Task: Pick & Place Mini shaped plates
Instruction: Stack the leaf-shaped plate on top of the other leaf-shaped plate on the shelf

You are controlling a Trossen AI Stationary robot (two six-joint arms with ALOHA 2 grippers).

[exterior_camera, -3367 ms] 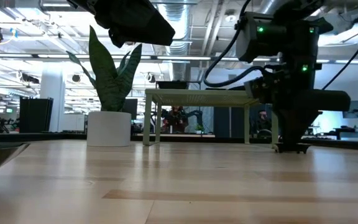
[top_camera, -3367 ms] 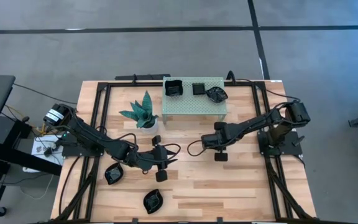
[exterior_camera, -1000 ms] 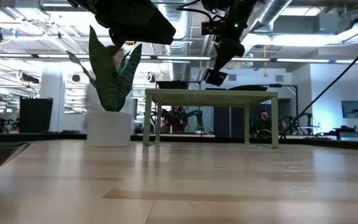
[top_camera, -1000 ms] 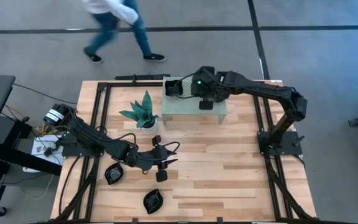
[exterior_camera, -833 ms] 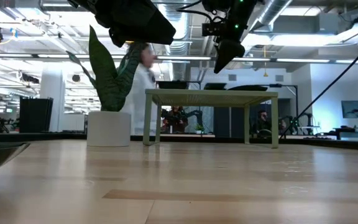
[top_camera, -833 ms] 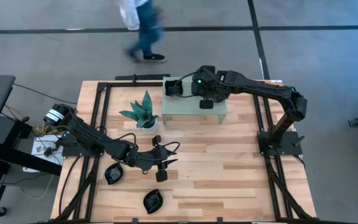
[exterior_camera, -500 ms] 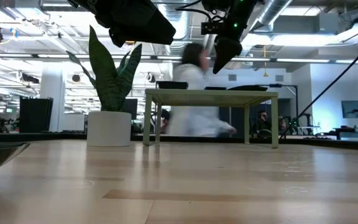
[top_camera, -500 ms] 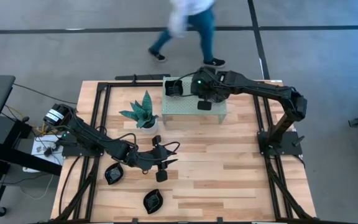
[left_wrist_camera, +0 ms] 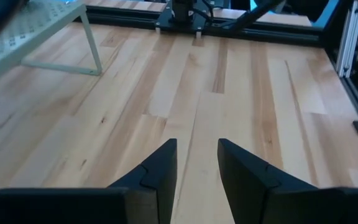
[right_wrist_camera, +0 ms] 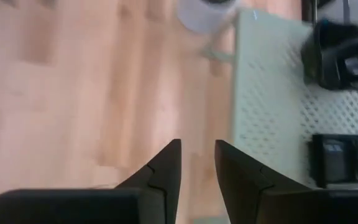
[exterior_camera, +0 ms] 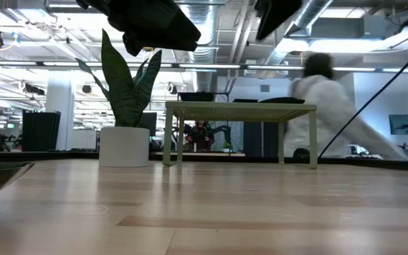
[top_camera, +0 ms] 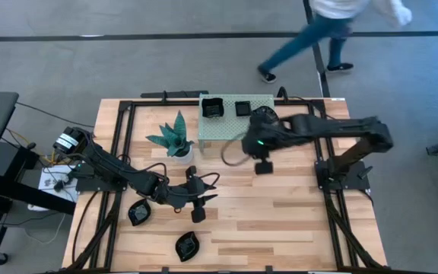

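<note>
Two glossy black mini plates lie flat on the table near its near-left corner, one a rounded plate [top_camera: 138,212] and one a leaf-like plate [top_camera: 187,246]. Three more, a deep square plate [top_camera: 213,108] [right_wrist_camera: 339,55], a small square plate [top_camera: 242,108] [right_wrist_camera: 334,159] and a leaf-like plate, sit on the green perforated shelf [top_camera: 226,129]. My left gripper [top_camera: 204,192] [left_wrist_camera: 197,163] hovers open over bare wood right of the rounded plate. My right gripper [top_camera: 263,166] [right_wrist_camera: 197,163] is open and empty, above the table just in front of the shelf. Its arm covers the shelf's right end.
A plant in a white pot [top_camera: 178,141] [exterior_camera: 125,145] stands left of the shelf. A black frame [top_camera: 120,152] runs along the table's sides. A person [top_camera: 333,23] [exterior_camera: 331,113] walks on the floor beyond the far edge. Bare wood [top_camera: 280,221] fills the table's middle and right.
My right gripper has drawn back from above the shelf toward the table's near edge and risen, now hovering in front of the shelf. The left arm has kept still. The person behind the table has walked from left to right.
</note>
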